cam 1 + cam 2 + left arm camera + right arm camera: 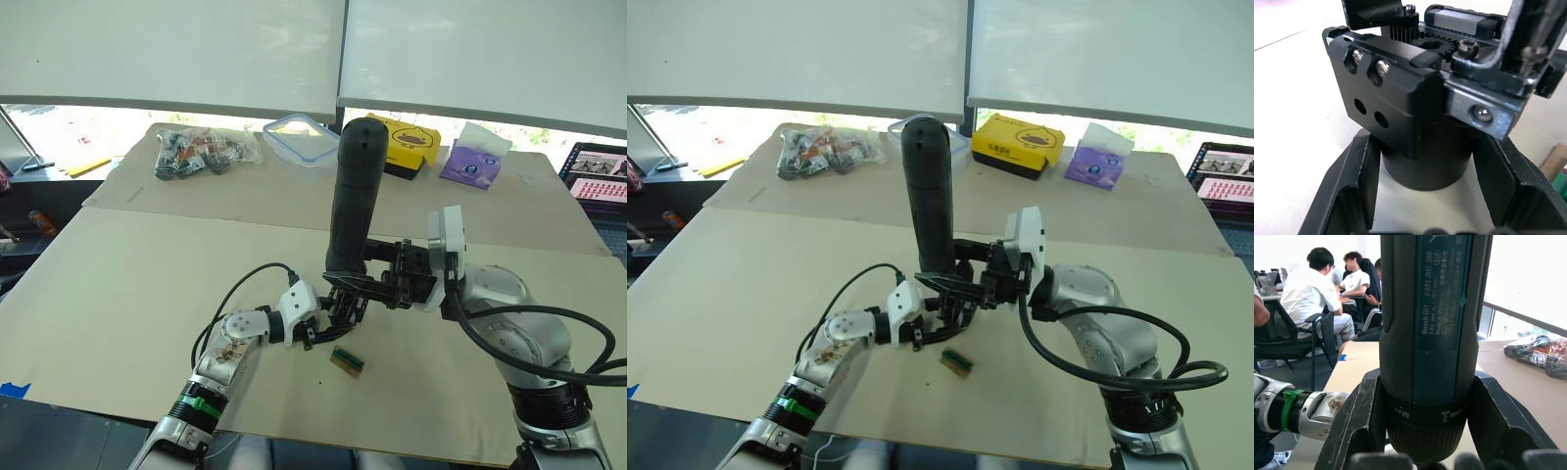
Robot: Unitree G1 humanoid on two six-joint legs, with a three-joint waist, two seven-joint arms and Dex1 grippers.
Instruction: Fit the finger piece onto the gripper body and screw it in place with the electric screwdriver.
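Left eye view: screwdriver [351, 196] held nearly upright over the table [127, 284], rounded end up, tip down at the body [345, 299]. Right gripper [392, 279] clamped around the screwdriver's lower barrel. Left gripper [328, 321] reaching in from the near left, fingers closed around the body's base. Small green-and-brown block [348, 360] lying on the table just in front of the body, apart from it. At the far edge, a bag of parts [204, 149], a clear container [302, 137], a yellow box [409, 145] and a purple tissue pack [472, 159].

Right eye view: same scene, screwdriver standing tall between the two grippers, black cable looping off each wrist.

Left wrist view: body seen close, round base gripped between the two black fingers [1347, 191], blocky top with two screws and two empty holes facing the camera, gear teeth visible behind. Finger piece cannot be told apart here. Corner of the block at the edge.

Right wrist view: screwdriver barrel with printed label, collar marked "Max", pinched between the right fingers [1359, 416]. Left arm's wrist below, seated people [1308, 289] in the background.
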